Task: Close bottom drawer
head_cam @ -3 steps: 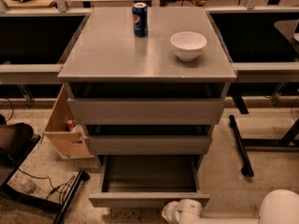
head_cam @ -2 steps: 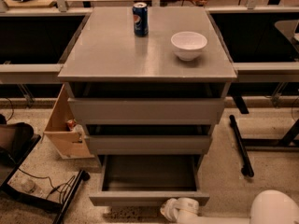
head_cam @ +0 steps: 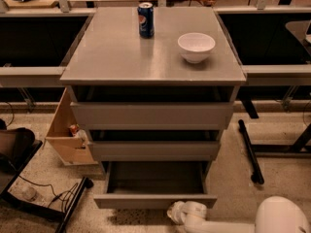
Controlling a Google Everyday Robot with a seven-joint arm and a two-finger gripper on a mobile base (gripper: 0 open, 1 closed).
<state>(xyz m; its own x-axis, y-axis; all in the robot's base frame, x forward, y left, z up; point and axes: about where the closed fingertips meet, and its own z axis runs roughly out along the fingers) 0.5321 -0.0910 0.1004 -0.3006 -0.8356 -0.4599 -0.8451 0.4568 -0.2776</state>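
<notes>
Here we are at the grey cabinet [head_cam: 153, 115], and the bottom drawer [head_cam: 146, 201] is the one standing out. It is pulled well forward at floor level, its shallow tray open to view and nothing visible in it. The two drawers above sit far closer in, each showing only a dark gap over its front.

The claw [head_cam: 187, 212] is down low, just in front of the drawer's flat front, toward its right end. That placement makes sense: with no handle to hook, a push square against the face looks like the way to send it home. Whether the claw is touching the front or only just beside it is hard to say, and whether it is clenched or released I cannot tell. The white arm [head_cam: 279, 217] trails off to the lower right corner.

Up on the table [head_cam: 112, 57] — the cabinet's own top — a blue soda can [head_cam: 146, 19] stands upright near the back, and a white bowl [head_cam: 196, 46] sits to its right, well apart from it.

The count: three drawers, one can, one bowl, one claw — and one wooden box [head_cam: 65, 135] leaning by the cabinet's left side.
</notes>
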